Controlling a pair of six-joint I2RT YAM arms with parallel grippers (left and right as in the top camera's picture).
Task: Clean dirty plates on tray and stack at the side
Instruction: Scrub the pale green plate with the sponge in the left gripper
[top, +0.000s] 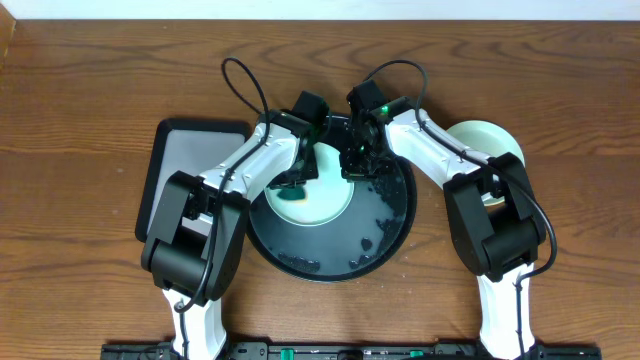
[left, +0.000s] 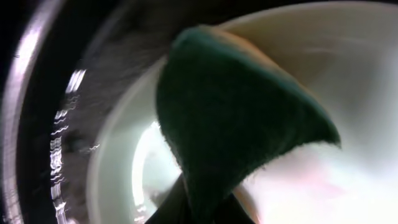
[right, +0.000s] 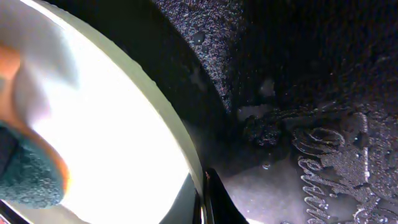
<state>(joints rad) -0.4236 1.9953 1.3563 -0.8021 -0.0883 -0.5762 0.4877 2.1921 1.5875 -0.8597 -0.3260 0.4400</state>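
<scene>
A pale mint plate (top: 318, 196) lies in the round black tray (top: 385, 230). My left gripper (top: 293, 186) is shut on a green sponge (left: 236, 124) and presses it onto the plate's left part (left: 348, 68). My right gripper (top: 356, 165) is shut on the plate's right rim (right: 186, 149); the sponge shows at the lower left of the right wrist view (right: 28, 177). Another pale plate (top: 480, 143) lies on the table to the right of the tray, partly under my right arm. A third plate is not in view.
A rectangular grey tray with a black rim (top: 190, 160) lies on the table left of the round tray. Dark crumbs and wet spots (top: 372, 235) lie on the round tray's right part. The table is brown wood (top: 80, 100).
</scene>
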